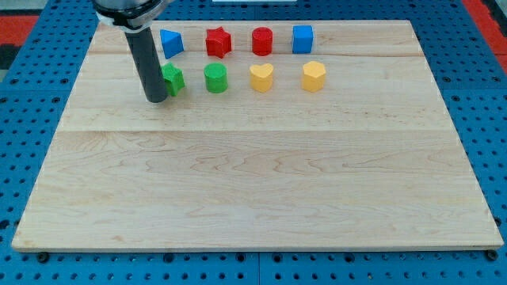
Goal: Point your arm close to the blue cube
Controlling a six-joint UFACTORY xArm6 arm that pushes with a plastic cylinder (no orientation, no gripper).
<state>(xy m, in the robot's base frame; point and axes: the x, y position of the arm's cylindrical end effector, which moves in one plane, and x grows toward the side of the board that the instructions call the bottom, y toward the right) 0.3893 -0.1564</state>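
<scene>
Wooden board (253,182), my tip (156,100) touching green block (172,78)

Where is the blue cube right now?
The blue cube sits at the right end of the top row, beside the red cylinder, above a yellow block.

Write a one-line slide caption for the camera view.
My tip rests beside the green block at the board's upper left, far from the blue cube at the top row's right end.
</scene>
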